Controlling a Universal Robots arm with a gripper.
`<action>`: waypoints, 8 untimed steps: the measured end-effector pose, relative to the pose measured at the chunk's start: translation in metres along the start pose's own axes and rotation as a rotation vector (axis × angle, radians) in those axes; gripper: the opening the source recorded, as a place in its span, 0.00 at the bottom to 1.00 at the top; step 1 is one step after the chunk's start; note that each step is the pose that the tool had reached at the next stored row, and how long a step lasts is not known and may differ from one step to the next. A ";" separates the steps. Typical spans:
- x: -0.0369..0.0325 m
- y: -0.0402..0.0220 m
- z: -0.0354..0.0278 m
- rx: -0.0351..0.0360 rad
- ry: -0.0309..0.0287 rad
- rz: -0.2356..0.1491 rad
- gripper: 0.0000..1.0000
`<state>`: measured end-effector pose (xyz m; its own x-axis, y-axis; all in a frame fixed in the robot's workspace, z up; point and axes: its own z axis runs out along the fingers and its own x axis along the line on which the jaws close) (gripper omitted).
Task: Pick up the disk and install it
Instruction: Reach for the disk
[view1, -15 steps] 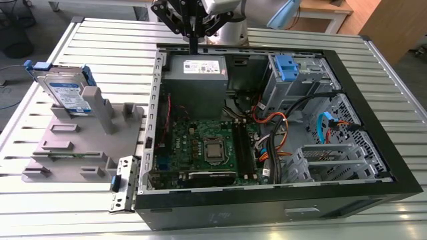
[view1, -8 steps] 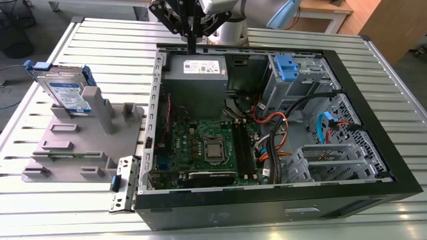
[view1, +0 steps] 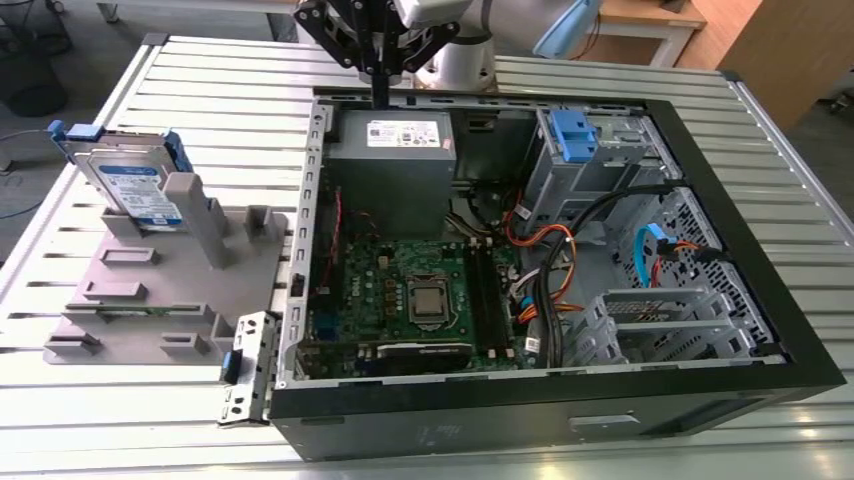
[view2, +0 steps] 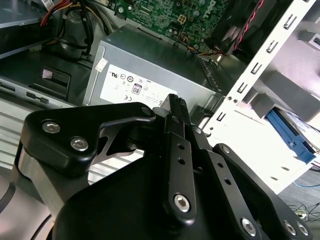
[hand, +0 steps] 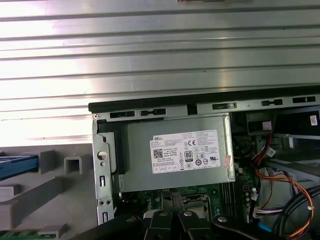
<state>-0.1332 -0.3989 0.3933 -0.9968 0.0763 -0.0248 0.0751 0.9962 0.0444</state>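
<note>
The disk (view1: 134, 190), silver with a white-and-blue label and a blue frame, stands on edge in a grey holder (view1: 160, 285) at the exterior view's left, outside the computer case. Its blue frame also shows in the second wrist view (view2: 292, 140) and in the first wrist view (hand: 17, 165). My gripper (view1: 380, 98) hangs above the case's far wall, over the grey power supply box (view1: 390, 150), well apart from the disk. Its fingers (view2: 175, 107) are pressed together and hold nothing; their tips also show in the first wrist view (hand: 170, 200).
The open black computer case (view1: 747, 300) lies on a slatted metal table (view1: 214, 90). Inside are the green mainboard (view1: 414, 295), loose cables, a metal drive cage (view1: 667, 320) and a bay with a blue latch piece (view1: 574, 135). A detached metal bracket (view1: 250, 365) lies by the case.
</note>
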 end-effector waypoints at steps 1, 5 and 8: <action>0.0004 0.0000 0.0000 -0.0001 -0.0001 0.000 0.11; 0.0016 -0.0001 -0.0001 0.0000 -0.0002 0.000 0.11; 0.0018 -0.0001 -0.0001 0.0000 -0.0002 0.000 0.11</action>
<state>-0.1351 -0.3989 0.3933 -0.9968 0.0763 -0.0250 0.0751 0.9962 0.0444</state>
